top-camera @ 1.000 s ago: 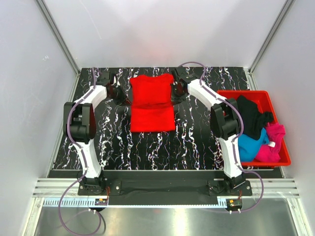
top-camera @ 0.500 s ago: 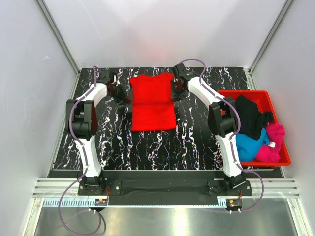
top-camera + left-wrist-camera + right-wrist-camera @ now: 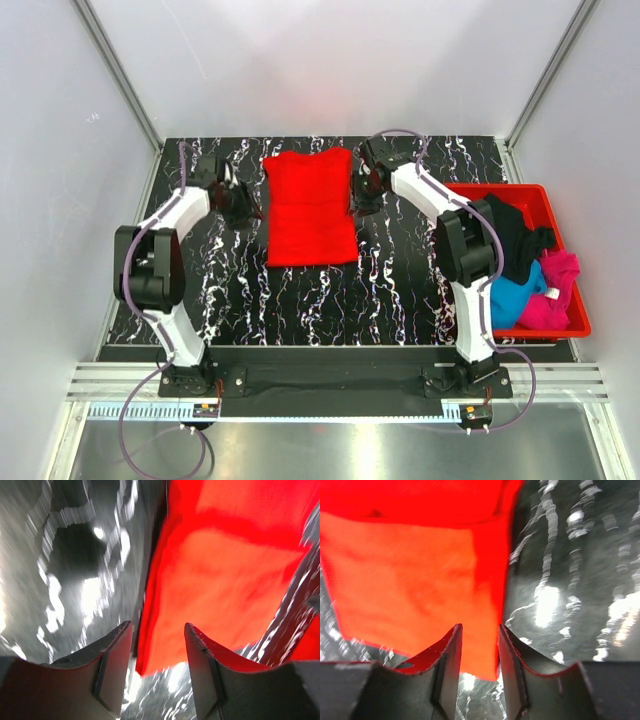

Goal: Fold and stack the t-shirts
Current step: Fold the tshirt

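Here's the red t-shirt, laid flat as a tall rectangle at the far middle of the black marbled worktop, neckline toward the far edge, and both arms are stretched out to flank it. The left tool sits just beside the shirt's left edge, about halfway along it. The left wrist camera shows its two fingers standing apart, released, with a corner of the red cloth in the gap between them and the shirt's edge running away up the view. On the other side, the right tool is just beside the right edge, a touch farther up the shirt. The right wrist camera shows its fingers parted too, with a narrower gap, and a corner of red cloth lies on the worktop right in that gap with no pinch on it. Whether either tool's tips touch the cloth or the worktop, the pictures do not tell. Off to the right, well apart from the red shirt, the red bin sits on the worktop with three more tees heaped inside: a black t-shirt at the far end, a blue t-shirt nearer, and a magenta-pink t-shirt along the right wall
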Available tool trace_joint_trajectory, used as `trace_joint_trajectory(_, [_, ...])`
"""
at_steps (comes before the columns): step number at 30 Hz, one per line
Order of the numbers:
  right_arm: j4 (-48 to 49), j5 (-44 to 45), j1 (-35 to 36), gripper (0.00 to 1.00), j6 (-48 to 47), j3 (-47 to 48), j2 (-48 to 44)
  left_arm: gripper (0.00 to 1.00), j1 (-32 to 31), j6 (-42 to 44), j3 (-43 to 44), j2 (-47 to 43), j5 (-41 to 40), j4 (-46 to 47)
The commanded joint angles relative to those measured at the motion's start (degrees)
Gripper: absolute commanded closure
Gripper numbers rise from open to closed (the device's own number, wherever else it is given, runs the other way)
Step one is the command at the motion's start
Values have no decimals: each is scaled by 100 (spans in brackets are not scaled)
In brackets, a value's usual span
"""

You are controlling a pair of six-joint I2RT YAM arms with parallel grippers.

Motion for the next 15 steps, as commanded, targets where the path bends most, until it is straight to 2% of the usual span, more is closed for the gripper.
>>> trace_joint_trajectory(1, [386, -1008, -6, 57, -28, -616, -669, 49, -273, 264, -900, -553, 264, 412])
trace_joint_trajectory(4, [870, -1633, 3, 53, 34, -1505, -1065, 48, -475, 274, -1560, -984, 299, 719])
trace_joint_trajectory(8, [1107, -1766, 3, 49, 86, -2297, -1347, 47, -546, 186, -2018, -1117, 273, 896])
trace_joint_trajectory(11, [1380, -1801, -6, 50, 157, -2807, -1471, 48, -555, 80, -2221, -986, 185, 905])
trace_joint_trajectory(15, [1565, -1670, -6, 55, 148, -3177, -1383, 49, -546, -122, -2493, -994, -386, 843])
